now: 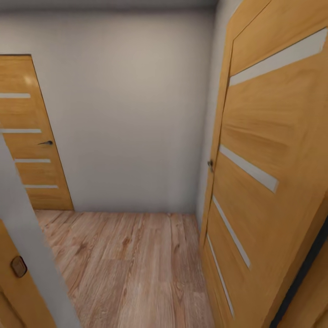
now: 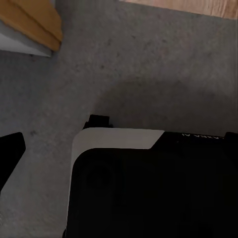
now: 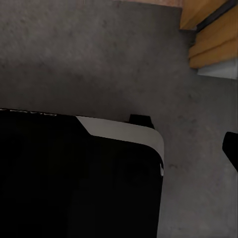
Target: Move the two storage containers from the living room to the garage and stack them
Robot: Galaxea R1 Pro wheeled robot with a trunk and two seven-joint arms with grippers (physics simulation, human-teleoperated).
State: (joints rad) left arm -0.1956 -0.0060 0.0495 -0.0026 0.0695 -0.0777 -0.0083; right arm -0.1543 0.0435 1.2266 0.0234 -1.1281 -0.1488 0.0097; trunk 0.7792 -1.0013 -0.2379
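Robot in a doorway between hall and garage.
Ahead, an open wooden door [image 1: 269, 182], a grey wall [image 1: 132, 114] and plank flooring [image 1: 132, 269]. Both wrist views look down at the robot's black base [image 2: 153, 188] on the concrete floor [image 2: 148, 64]; each end effector's opening cannot be told.

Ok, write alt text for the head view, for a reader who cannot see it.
A small hallway with a light wood plank floor ends at a plain grey-white wall. A wooden door with pale horizontal strips stands closed at the left, and a matching door stands close at the right.
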